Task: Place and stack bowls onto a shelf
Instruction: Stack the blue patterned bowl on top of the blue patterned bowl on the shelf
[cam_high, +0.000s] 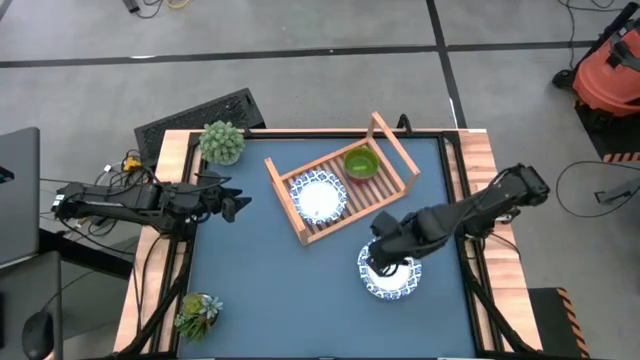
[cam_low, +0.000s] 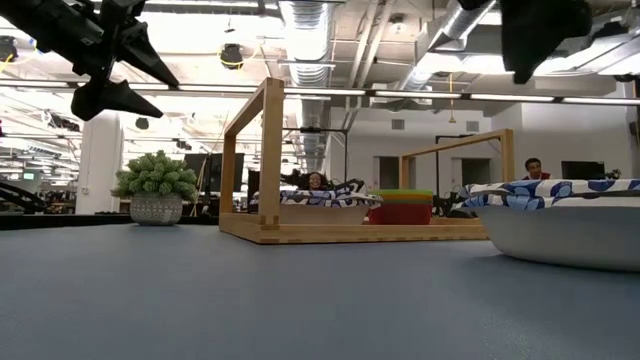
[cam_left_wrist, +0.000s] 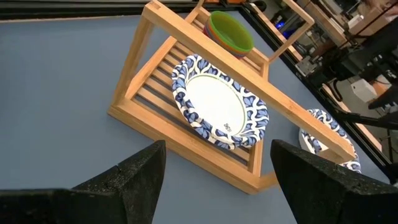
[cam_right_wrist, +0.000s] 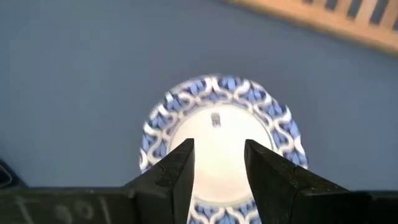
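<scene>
— Dark fingers of the right gripper (cam_right_wrist: 217, 171) are seen parted a little, above the white bowl with blue rim (cam_right_wrist: 219, 140) on the blue table (cam_high: 260, 290). Is something held by them?

— Nothing is held; whether the bowl is touched cannot be told. The right arm is reached in from the table's right edge, bent down over this bowl, near the shelf (cam_high: 340, 190).

— And the left gripper (cam_high: 232, 203)?

— It is held wide open and empty, raised over the table's left side, pointed toward the shelf. On the slats a second patterned bowl (cam_high: 318, 197) is lying, and the green bowl (cam_high: 361, 163) is stacked on a red-pink bowl (cam_low: 400, 213) beside it. Open table is left between the left gripper and the shelf.
</scene>
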